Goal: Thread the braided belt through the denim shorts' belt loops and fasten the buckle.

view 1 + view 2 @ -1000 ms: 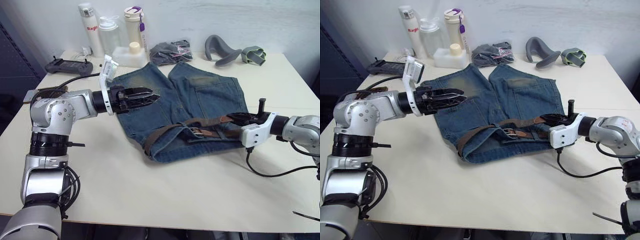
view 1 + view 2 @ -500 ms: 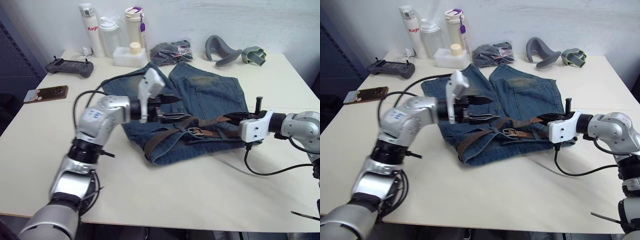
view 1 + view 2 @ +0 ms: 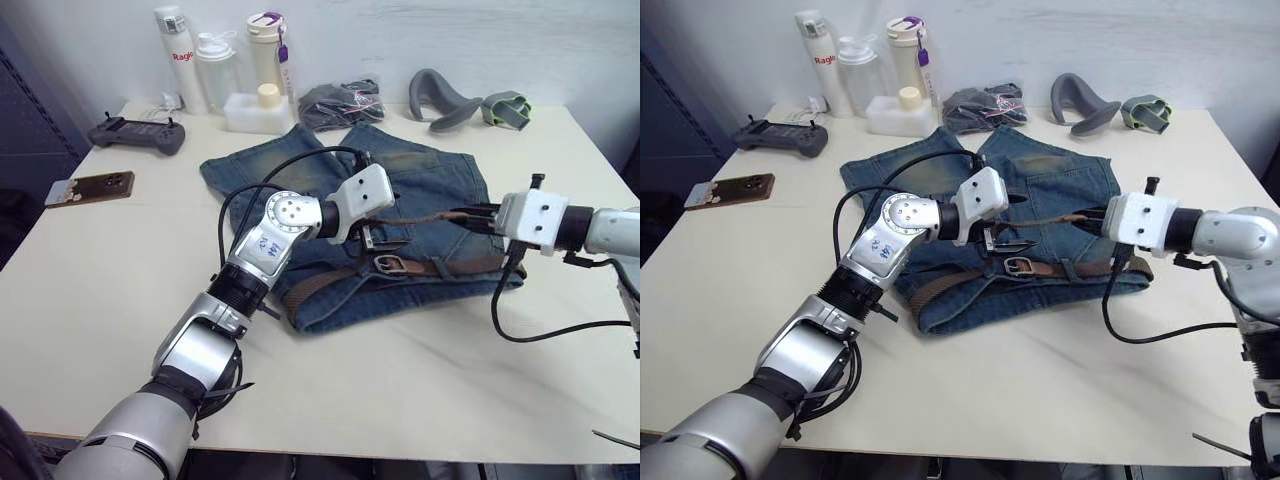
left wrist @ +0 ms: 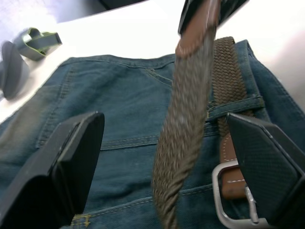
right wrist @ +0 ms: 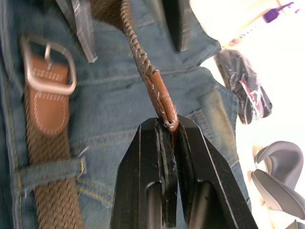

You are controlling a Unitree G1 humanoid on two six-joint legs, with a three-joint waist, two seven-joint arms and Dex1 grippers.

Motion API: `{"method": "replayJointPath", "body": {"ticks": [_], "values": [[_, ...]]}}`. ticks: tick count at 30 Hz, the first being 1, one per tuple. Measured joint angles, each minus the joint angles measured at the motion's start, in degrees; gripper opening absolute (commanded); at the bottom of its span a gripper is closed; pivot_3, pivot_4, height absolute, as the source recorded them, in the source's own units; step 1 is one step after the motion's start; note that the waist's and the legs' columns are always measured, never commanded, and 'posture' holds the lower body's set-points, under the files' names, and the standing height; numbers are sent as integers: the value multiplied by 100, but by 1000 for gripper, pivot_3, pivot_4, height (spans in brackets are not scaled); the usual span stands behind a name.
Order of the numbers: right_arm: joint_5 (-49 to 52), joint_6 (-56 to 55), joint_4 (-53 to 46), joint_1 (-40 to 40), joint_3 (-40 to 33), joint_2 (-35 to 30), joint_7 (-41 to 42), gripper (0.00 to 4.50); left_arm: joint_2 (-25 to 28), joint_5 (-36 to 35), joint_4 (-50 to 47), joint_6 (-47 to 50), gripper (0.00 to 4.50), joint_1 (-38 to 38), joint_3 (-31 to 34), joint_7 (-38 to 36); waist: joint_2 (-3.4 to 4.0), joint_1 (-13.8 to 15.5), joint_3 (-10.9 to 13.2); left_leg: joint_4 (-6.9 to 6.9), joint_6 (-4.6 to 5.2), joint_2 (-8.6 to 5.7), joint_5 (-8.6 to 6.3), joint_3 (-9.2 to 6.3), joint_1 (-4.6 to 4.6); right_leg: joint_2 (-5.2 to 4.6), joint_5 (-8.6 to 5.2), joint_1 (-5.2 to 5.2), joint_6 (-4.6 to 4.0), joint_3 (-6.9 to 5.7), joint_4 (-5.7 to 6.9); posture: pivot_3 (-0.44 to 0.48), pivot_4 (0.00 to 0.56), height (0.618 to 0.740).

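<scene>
My right claw [image 5: 170, 125] pinches the belt [image 5: 138, 52] tip; my left claw [image 4: 162, 157] stays spread around it. Pulling harder could slip the tip free.

Blue denim shorts [image 3: 420, 190] with faded yellowish patches lie flat, waistband toward the robot. A dark-brown braided belt [image 3: 440, 267] runs along that waistband, passing under a short upright blue denim belt loop [image 4: 236, 106]. Its silver rectangular metal buckle [image 3: 388, 265] rests on the waistband near the middle. The belt's plain brown tip [image 5: 161, 99] is lifted above the denim, the woven strap trailing back from it.
</scene>
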Motion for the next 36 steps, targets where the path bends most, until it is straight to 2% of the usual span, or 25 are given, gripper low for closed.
{"method": "replayJointPath", "body": {"ticks": [2,5,13,17,22,24,26,27,28,33,36], "values": [[42,242,-167,19,-80,0,16,0,-51,35,77,-152,4460,-2,32,-51,1,55,0,-8,-2,-2,1,0,2,-1,4,0,9,0,-10,0,150,631],[105,478,-296,17,-113,1,23,0,-144,32,184,-196,3678,-1,114,-118,-2,94,1,-12,-5,-2,3,-3,-1,-3,8,1,15,-5,-17,0,150,631],[96,653,-340,16,-132,15,23,0,-342,-4,169,-196,58,-32,431,-318,-2,132,1,-24,-5,-2,3,-3,0,-3,12,3,24,-9,-30,0,150,631],[109,756,-363,14,-133,38,17,0,-329,17,165,-197,58,-27,432,-378,-3,131,2,-23,-7,-1,5,-3,2,-3,13,4,25,-10,-29,0,150,631],[295,1381,-431,48,-345,144,-66,2152,-251,18,152,-94,0,26,518,-342,-3,132,2,-23,-8,-2,8,-3,3,-5,15,6,30,-10,-29,0,150,631],[351,1601,-687,296,-477,110,-64,3275,-76,118,134,24,0,59,520,-268,-4,139,2,-27,-10,-1,9,-8,4,-4,15,6,30,-14,-30,0,150,631],[383,1790,-998,665,-559,113,-127,3992,157,359,14,61,0,115,468,-187,-4,139,2,-32,-10,0,9,-8,4,-4,15,6,30,-14,-31,0,150,631],[381,1855,-1129,840,-555,142,-151,4211,270,451,-73,76,0,164,459,-176,-3,138,2,-32,-10,0,9,-8,5,-4,16,7,30,-14,-31,0,150,631],[317,1862,-1254,1036,-555,216,-245,4391,351,538,-161,127,0,208,439,-163,-3,138,2,-36,-10,-1,9,-8,5,-4,15,6,30,-14,-33,0,150,631],[-244,1680,-1639,1925,-276,739,-808,4391,597,919,-487,274,0,384,272,-163,-3,148,1,-35,-11,-6,16,-8,8,-5,18,8,36,-8,-30,0,150,631],[-585,1431,-1641,2058,-180,872,-1044,4391,629,979,-497,314,0,413,272,-162,-3,152,1,-32,-11,-7,19,-8,10,-4,21,9,42,-7,-29,0,150,631]]}}
